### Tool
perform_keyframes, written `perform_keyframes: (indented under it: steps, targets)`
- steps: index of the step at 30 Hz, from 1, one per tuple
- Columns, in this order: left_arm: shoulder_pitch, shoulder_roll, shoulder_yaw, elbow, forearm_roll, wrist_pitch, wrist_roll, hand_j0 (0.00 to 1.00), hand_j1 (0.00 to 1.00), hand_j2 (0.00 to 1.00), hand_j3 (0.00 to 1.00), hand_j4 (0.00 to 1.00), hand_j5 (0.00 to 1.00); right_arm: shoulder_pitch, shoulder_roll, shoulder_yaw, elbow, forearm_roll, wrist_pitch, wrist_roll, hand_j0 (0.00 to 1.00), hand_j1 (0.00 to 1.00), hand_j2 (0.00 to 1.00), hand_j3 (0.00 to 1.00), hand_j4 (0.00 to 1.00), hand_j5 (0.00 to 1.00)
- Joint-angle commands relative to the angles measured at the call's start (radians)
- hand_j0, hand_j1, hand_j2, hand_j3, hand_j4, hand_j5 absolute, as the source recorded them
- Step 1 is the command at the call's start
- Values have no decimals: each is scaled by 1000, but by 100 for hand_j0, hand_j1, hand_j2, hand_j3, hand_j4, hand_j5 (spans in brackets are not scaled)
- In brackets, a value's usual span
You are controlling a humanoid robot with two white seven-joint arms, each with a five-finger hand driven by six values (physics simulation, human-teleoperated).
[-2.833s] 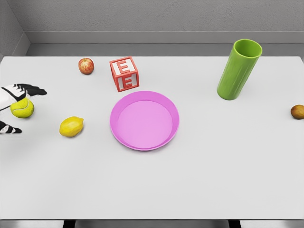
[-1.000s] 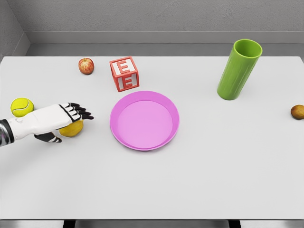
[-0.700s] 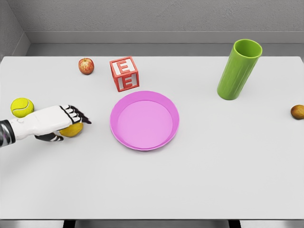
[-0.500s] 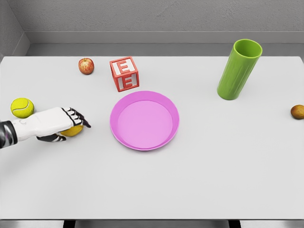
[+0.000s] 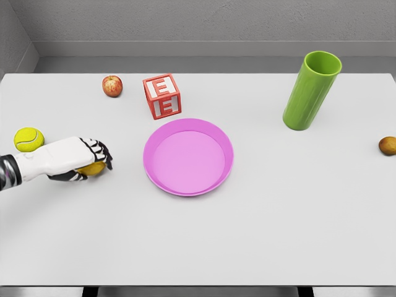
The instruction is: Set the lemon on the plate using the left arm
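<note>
Lemon (image 5: 94, 169) is found near the left edge of the surface (image 5: 204, 241), tucked beneath the left robot hand (image 5: 83, 159), whose arm enters from that same edge. The fingers (image 5: 102, 154) are seen curled down over the fruit, so that only a yellow sliver is left showing under the palm and by the fingertips; a closed grasp around it is judged likely, though whether it has been lifted off the surface cannot be told. Because so little of it is exposed, its long axis and the way its tip points cannot be read with confidence. Just behind the forearm, toward the left edge, a tennis ball (image 5: 28, 139) is seen, apart from the hand. To the right, near the middle of the surface, the pink plate (image 5: 162, 136) lies empty, well apart from the hand. The coming move is therefore judged to be a carry rightward from hand to plate, with nothing standing in between. No right arm is in view.
</note>
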Motion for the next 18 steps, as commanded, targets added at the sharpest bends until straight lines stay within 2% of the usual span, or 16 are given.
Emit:
perform_keyframes:
  steps: [1, 4, 7, 10, 18]
  targets:
    - [0, 1, 4, -3, 20, 2, 1, 58, 58, 58, 58, 58, 58, 0, 0, 0, 0, 0, 1, 0, 100, 100, 100, 100, 100, 100]
    - [-9, 1, 9, -12, 32, 2, 1, 58, 58, 58, 58, 58, 58, 0, 0, 0, 0, 0, 1, 0, 100, 100, 100, 100, 100, 100]
    - [-21, 1, 8, -66, 61, 2, 1, 58, 58, 58, 58, 58, 58, 2, 0, 0, 0, 0, -1, 0, 100, 100, 100, 100, 100, 100]
    - [-29, 1, 8, -84, 81, 2, 1, 58, 58, 58, 58, 58, 58, 0, 0, 0, 0, 0, 1, 0, 100, 100, 100, 100, 100, 100]
    - [-38, -28, 0, -141, 81, 2, -1, 58, 58, 58, 58, 58, 58, 0, 0, 0, 0, 0, 1, 0, 100, 100, 100, 100, 100, 100]
